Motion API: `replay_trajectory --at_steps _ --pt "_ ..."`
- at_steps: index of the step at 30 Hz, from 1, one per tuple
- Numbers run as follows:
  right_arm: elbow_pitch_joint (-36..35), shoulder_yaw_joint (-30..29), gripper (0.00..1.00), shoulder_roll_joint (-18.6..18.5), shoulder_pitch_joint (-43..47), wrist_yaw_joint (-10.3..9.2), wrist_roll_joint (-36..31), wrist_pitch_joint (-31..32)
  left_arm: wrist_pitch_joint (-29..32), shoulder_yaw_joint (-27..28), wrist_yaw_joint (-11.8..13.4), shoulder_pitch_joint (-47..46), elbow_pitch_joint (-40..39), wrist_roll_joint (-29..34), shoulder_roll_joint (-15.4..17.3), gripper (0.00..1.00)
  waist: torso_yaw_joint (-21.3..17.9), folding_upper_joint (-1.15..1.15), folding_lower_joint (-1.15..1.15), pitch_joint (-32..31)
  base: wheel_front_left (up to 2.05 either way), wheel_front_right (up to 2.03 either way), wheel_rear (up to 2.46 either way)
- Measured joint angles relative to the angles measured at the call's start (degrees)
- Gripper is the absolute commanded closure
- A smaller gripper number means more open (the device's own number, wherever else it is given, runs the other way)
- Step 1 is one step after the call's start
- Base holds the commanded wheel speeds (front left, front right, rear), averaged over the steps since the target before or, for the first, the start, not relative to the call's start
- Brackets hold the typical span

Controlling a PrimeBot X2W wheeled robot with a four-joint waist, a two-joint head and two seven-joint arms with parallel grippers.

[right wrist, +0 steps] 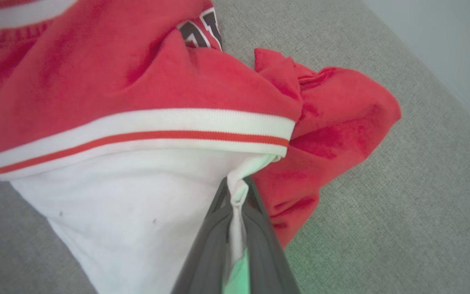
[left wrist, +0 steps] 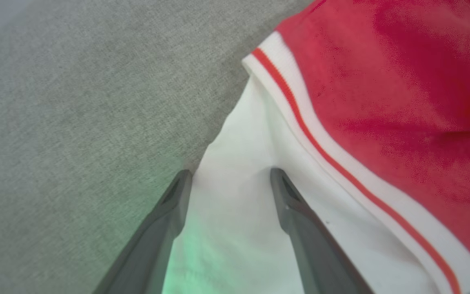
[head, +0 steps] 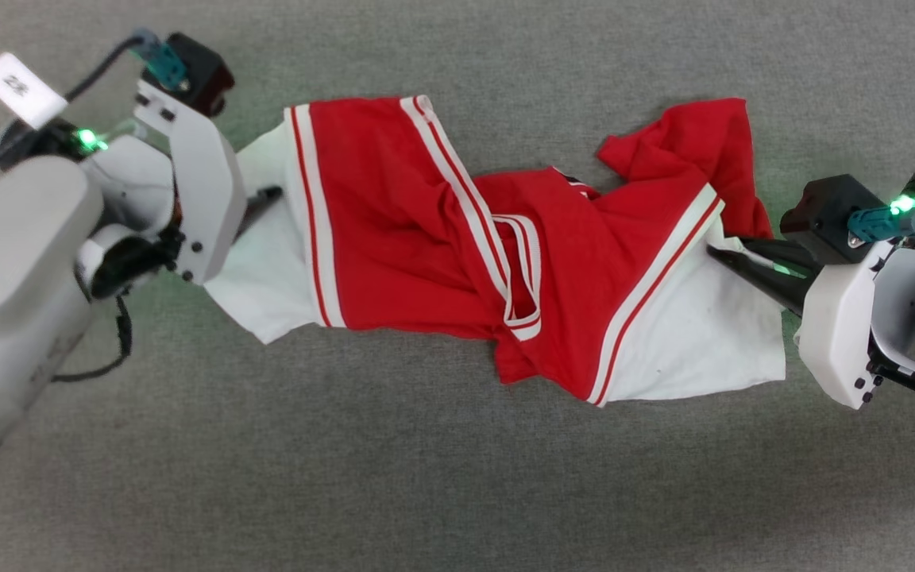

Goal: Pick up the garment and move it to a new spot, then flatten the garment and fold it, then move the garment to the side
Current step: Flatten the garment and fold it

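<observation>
1. The garment (head: 426, 238) lies crumpled across the middle of the surface (head: 457, 492) in front of me, stretched from left to right.
2. My left gripper (left wrist: 229, 173) is at its left end, above the left sleeve (head: 267, 262). One finger is at the sleeve's edge and the other is over the fabric.
3. My right gripper (right wrist: 235, 185) is at the right end, with a pinch of the right sleeve (head: 704, 342) between its fingers.
4. Behind that sleeve, a bunched fold (head: 696, 151) lies on the surface.
5. The neck opening (head: 525, 270) sits between the two sleeves.
</observation>
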Motion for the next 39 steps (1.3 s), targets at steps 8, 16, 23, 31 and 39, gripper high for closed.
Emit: replay_trajectory --at_steps 8,16,23,31,39 --pt "0.5 1.1 1.0 0.8 -1.2 0.0 0.0 -0.4 -0.2 -4.7 0.0 -3.3 4.3 -5.9 0.1 0.0 -1.2 0.0 0.0 1.1 0.0 0.0 0.0" --pt "1.1 1.8 1.0 1.1 -2.1 0.0 0.0 -1.6 3.0 -6.9 0.2 -3.9 3.3 -14.0 0.6 1.0 -1.6 0.0 0.0 0.9 0.0 0.0 0.0" --pt "3.1 -1.8 1.0 0.0 -2.2 0.01 1.4 -5.1 -4.4 -8.0 0.1 -3.5 2.6 -15.9 0.2 1.0 -1.1 0.0 0.0 -0.8 0.0 0.0 0.0" --pt "4.0 -11.5 1.0 -3.2 -2.1 0.01 2.5 -9.2 -17.0 -4.8 0.1 -6.2 -2.4 -18.5 1.3 1.0 0.4 0.0 0.0 -3.1 0.0 0.0 0.0" --pt "9.7 -23.3 1.0 -1.7 -0.5 0.01 1.7 -11.1 -21.6 -2.4 0.1 -6.7 -7.2 -23.9 3.0 1.0 1.6 0.0 0.0 -2.0 0.0 0.0 0.0"
